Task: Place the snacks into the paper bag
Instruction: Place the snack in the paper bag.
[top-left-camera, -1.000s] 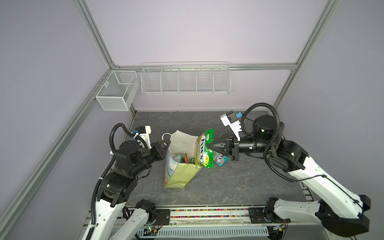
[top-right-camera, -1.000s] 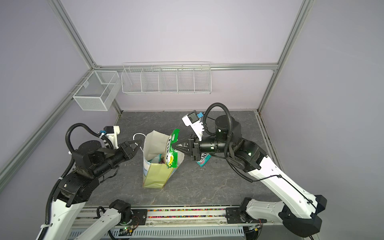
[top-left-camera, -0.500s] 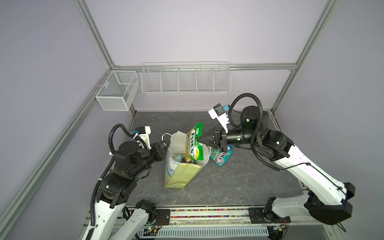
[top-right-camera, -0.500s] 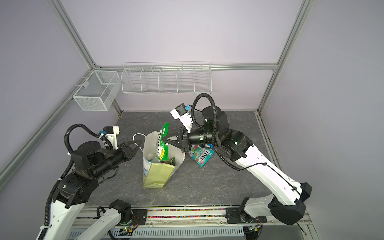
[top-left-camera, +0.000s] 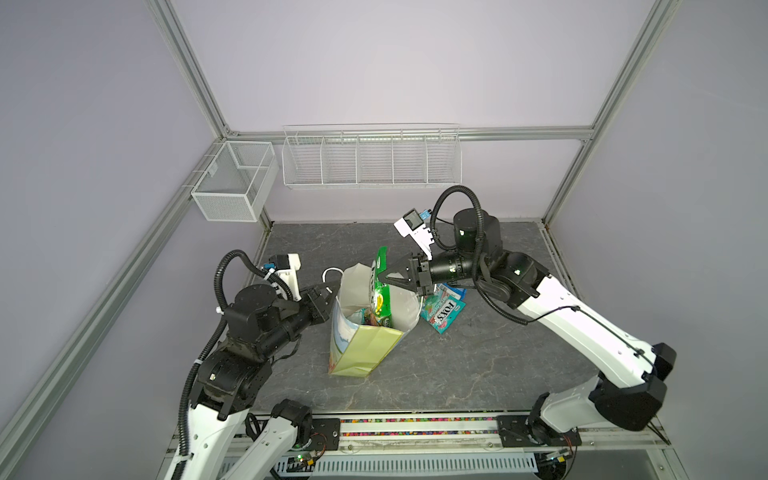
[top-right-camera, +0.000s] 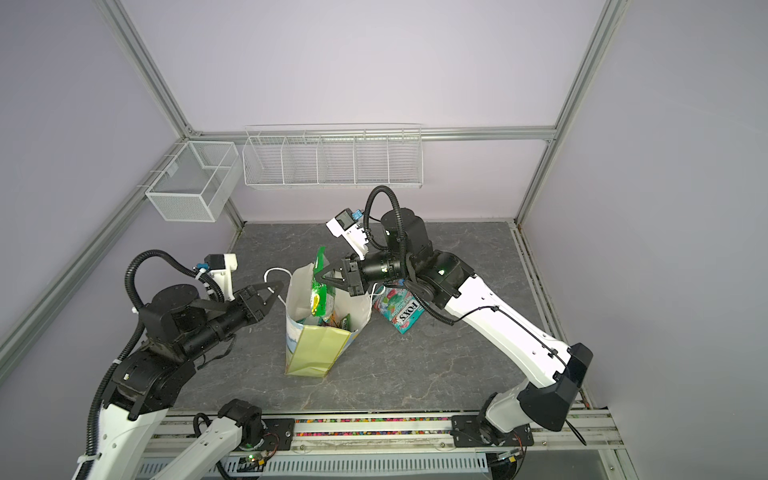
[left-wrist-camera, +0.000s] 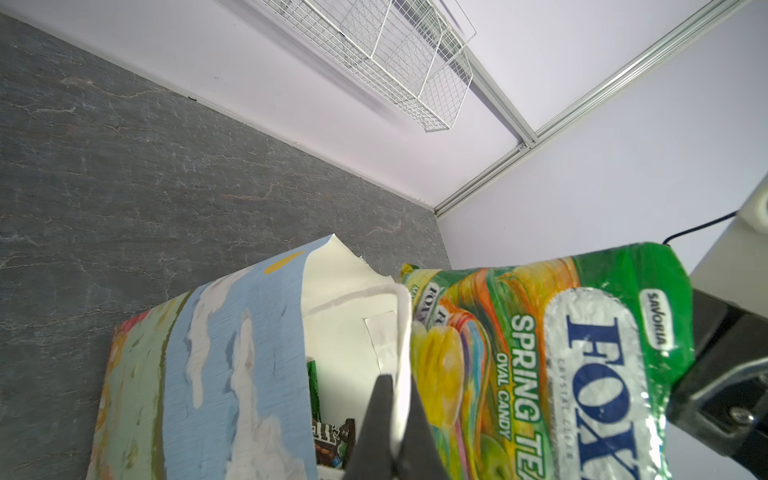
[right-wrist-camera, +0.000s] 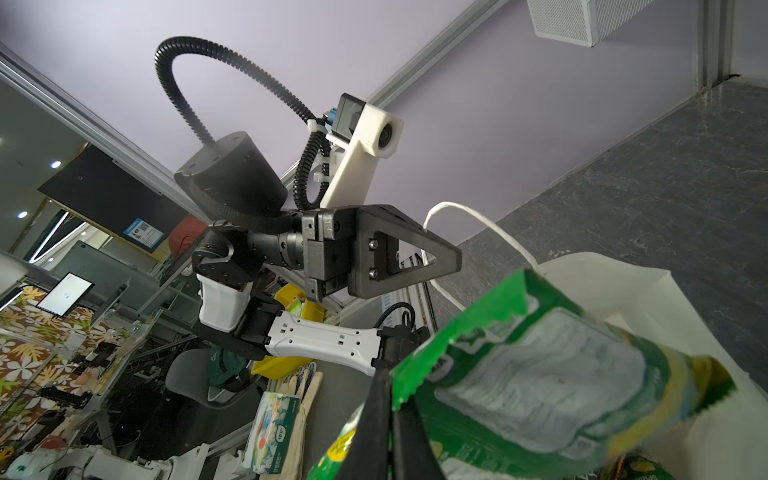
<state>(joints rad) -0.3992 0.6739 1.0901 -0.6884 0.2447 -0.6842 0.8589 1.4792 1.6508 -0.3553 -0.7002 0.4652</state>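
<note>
The right gripper (top-left-camera: 380, 277) clenched the green packet (top-left-camera: 382, 297) upright, long axis vertical, its lower end inside the paper bag (top-left-camera: 365, 345) straight below; the left gripper (left-wrist-camera: 394, 411) pinched the bag's white handle.

Both top views look down from high above the near edge of the surface (top-left-camera: 478, 365), facing the far wall. They sit well back and take in both arms, the whole surface and the long wire basket (top-left-camera: 370, 162) (top-right-camera: 332, 162). They share almost the entire scene, with only a slight sideways offset.

The left wrist camera rides close behind the left hand (left-wrist-camera: 397, 399) and looks along its fingers toward the far right corner. The right wrist camera sits close behind the right hand (right-wrist-camera: 390, 415) and faces left and near, out past the left arm into the room beyond. Both wrist views share the paper bag (left-wrist-camera: 249, 353) (right-wrist-camera: 623, 282) and the green packet (left-wrist-camera: 540, 365) (right-wrist-camera: 540, 374), seen from opposite sides.
</note>
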